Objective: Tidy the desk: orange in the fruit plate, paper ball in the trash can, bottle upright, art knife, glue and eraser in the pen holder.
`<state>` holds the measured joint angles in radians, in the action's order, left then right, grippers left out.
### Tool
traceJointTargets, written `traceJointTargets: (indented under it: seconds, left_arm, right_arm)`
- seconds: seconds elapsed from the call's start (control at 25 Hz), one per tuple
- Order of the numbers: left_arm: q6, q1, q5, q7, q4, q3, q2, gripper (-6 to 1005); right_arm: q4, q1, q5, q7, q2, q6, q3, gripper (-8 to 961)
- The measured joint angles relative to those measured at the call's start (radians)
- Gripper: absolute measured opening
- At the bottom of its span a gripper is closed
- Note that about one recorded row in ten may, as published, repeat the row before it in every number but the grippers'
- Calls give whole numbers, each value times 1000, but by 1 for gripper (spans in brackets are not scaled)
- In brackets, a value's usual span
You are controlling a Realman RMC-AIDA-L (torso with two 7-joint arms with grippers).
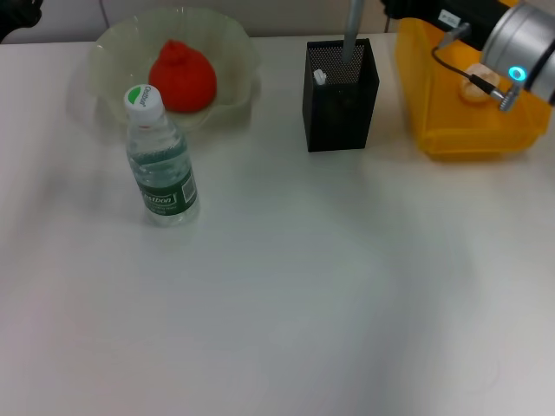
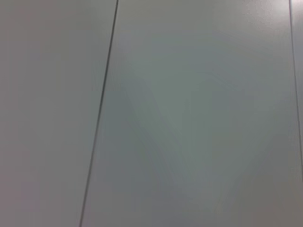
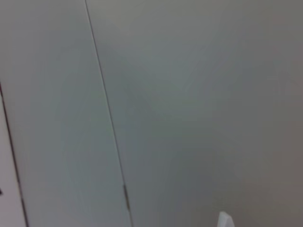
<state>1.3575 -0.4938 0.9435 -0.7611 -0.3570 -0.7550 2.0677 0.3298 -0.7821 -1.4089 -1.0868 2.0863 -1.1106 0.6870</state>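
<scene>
The orange (image 1: pixel 183 76) sits in the fruit plate (image 1: pixel 234 43) just behind the upright bottle (image 1: pixel 161 160). Right of the bottle, the pen holder (image 1: pixel 341 95) holds tools. Farther right, the trash can (image 1: pixel 464 130) holds the paper ball (image 1: pixel 479 85); the right arm (image 1: pixel 519 43) hangs above it, its hand unseen, grip impossible to tell. Everything looks tidied.

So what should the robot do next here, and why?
Probably just draw the right arm back to rest. The orange lies in the fruit plate, the bottle stands upright, a pale lump sits in the yellow bin, and something stands in the pen holder. Nothing loose shows on the desk.
</scene>
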Motion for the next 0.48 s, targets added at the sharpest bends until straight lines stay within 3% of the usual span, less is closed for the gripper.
traceJointTargets:
  seconds: [0.48]
  left_arm:
    - [-1, -2, 0, 0, 4, 10, 0, 520]
  right_arm:
    - [-44, -46, 1, 51, 2, 112, 3, 257]
